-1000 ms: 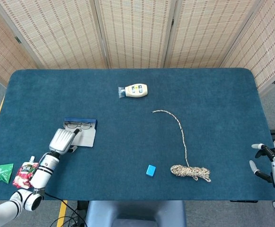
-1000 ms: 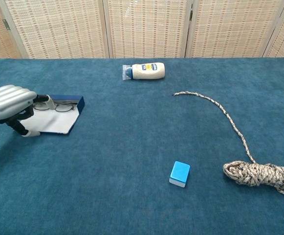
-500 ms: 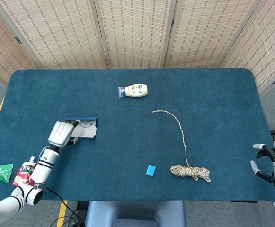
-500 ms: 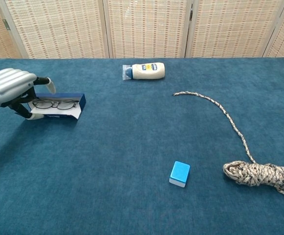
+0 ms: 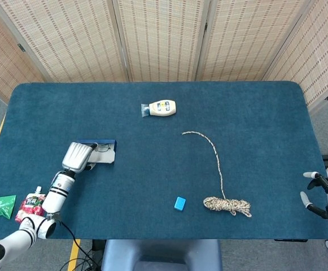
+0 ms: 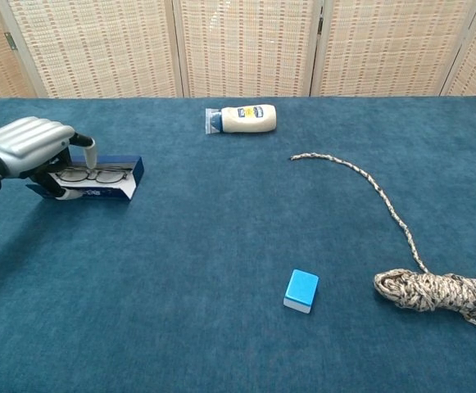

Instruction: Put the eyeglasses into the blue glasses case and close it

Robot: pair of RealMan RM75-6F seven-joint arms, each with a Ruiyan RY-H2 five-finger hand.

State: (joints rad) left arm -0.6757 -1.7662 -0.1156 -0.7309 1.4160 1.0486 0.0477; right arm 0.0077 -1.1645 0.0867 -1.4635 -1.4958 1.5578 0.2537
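The blue glasses case lies at the table's left side. The eyeglasses rest inside it, their lenses showing past the raised white lid. My left hand grips that lid at the case's left end, fingers over the top edge and thumb beneath, holding the lid tilted up over the glasses. My right hand hangs off the table's right edge with fingers apart and nothing in it; only the head view shows it.
A cream bottle lies at the back centre. A coiled rope trails toward the middle. A small blue block sits near the front. A green packet and red pouch lie front left.
The white lid lay flat open a second ago; my left hand has lifted it and swung it up over the glasses, moving away from the front edge. The right hand stayed put.
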